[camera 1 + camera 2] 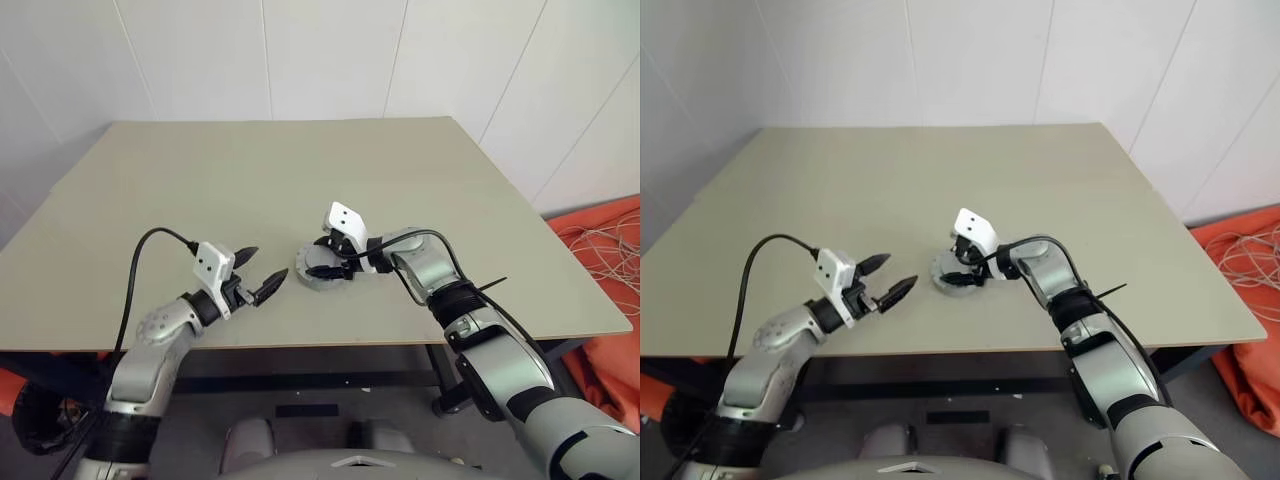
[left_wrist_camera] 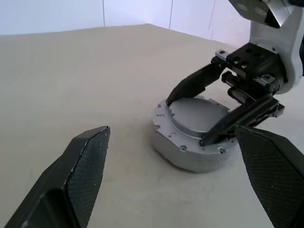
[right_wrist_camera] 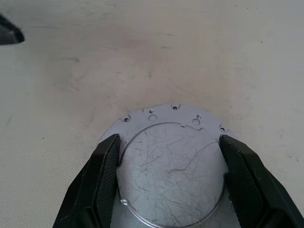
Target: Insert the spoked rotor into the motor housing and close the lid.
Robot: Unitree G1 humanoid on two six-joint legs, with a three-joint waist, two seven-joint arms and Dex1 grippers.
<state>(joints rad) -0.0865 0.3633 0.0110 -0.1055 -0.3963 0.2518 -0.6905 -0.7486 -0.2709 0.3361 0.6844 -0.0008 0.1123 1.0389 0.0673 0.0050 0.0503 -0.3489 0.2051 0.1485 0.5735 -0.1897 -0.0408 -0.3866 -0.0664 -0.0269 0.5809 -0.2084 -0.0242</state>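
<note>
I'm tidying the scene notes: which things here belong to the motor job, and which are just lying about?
Belonging to the job:
- round grey metal lid, seated on top
- short round grey metal motor housing beneath it
- right pincer, its fingers straddling the lid
- left pincer, open, beside the housing

Lying about:
- orange cloth and pale cords on the floor, past the beige table

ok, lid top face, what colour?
Plain light grey metal, finely scratched, on the lid; clearest in the right wrist view.
</note>
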